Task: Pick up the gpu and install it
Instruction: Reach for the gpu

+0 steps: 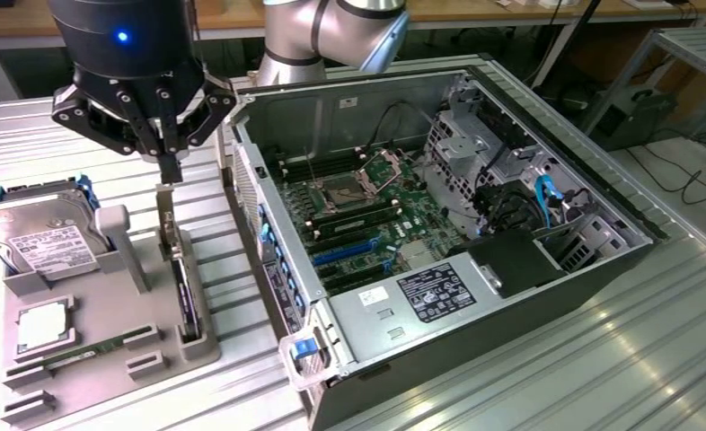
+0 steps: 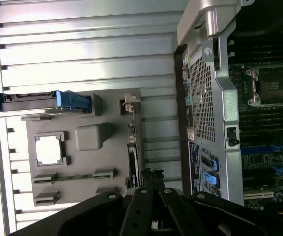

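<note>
open air is lying between the pincer (image 1: 171,172) and the upright gpu (image 1: 183,292); the case wall (image 1: 248,202) is crowding the exterior view's right, a grey holder post (image 1: 119,238) its left.

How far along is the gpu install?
Nothing looks done yet: the gpu stands on edge in its tray, not lifted. In hand: the gripper hangs shut high above the card and a little to its right, holding nothing. Left: the pick-up and the install; the blue slots in the case are empty.
</note>
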Available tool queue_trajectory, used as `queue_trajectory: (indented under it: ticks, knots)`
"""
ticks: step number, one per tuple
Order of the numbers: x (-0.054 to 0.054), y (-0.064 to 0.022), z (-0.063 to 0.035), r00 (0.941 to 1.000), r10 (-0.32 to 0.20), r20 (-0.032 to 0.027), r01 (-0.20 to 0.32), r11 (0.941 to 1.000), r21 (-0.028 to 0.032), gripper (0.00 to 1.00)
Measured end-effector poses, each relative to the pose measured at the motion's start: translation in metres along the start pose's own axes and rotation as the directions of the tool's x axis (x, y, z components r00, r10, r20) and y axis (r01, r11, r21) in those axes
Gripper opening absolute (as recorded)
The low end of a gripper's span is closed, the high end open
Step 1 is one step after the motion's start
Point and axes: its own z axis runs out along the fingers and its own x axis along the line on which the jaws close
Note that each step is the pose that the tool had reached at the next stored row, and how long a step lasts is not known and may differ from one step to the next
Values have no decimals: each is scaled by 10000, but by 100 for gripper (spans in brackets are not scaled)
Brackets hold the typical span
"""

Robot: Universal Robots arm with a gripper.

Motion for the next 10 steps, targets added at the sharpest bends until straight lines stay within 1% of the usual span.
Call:
queue_trajectory:
  ticks: [10]
  knots:
    - [128, -37, -5, 10000, -1, -1, 1, 10000, 0, 11]
